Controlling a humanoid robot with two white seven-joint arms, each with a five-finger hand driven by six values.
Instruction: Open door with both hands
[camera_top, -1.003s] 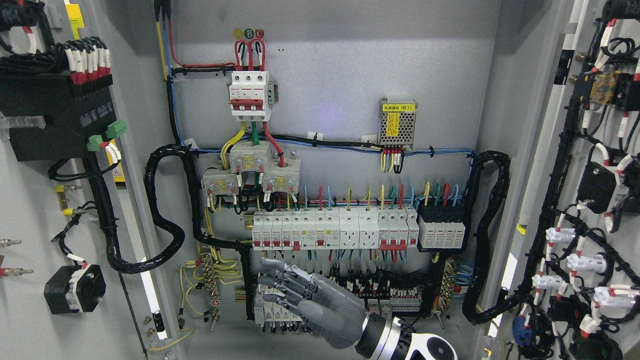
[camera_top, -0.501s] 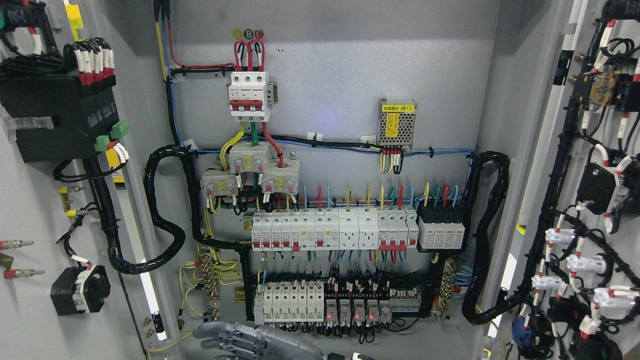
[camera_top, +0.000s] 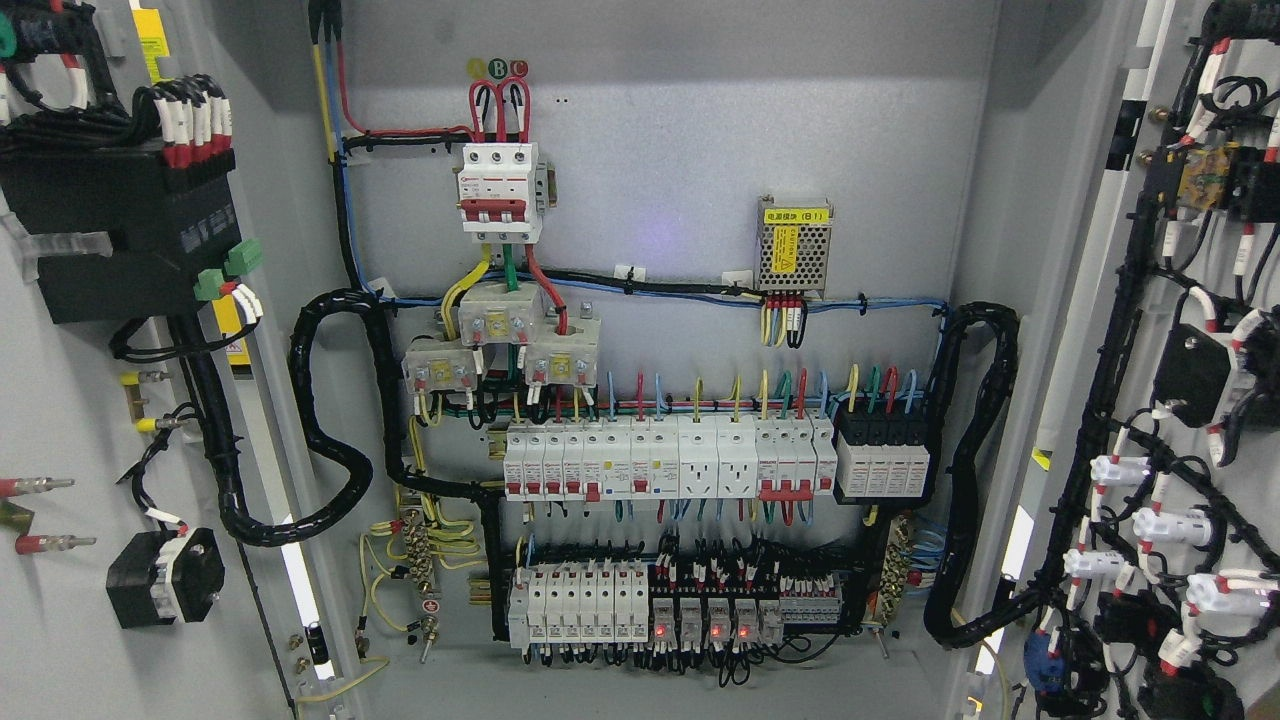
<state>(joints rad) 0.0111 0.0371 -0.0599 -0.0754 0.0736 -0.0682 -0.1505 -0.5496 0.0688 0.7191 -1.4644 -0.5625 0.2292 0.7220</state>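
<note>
The electrical cabinet stands open in the head view. Its left door (camera_top: 60, 400) is swung out at the picture's left, showing its inner face with a black box (camera_top: 120, 240) and wiring. The right door (camera_top: 1130, 330) is swung out at the right, its inside lined with black cable bundles and white connectors (camera_top: 1165, 525). Between them lies the grey back panel (camera_top: 680, 150) with a red-and-white main breaker (camera_top: 500, 190) and a row of white breakers (camera_top: 665, 460). Neither of my hands shows in the frame.
A second row of small breakers and relays with red lights (camera_top: 670, 610) runs along the cabinet's bottom. Thick black corrugated conduits (camera_top: 330, 440) (camera_top: 975, 470) loop at both sides. A metal power supply with a yellow label (camera_top: 796, 245) hangs at upper right.
My right hand, raised before the lower breaker row a second ago, dropped to the bottom edge and has now left the view. The left door has swung slightly.
</note>
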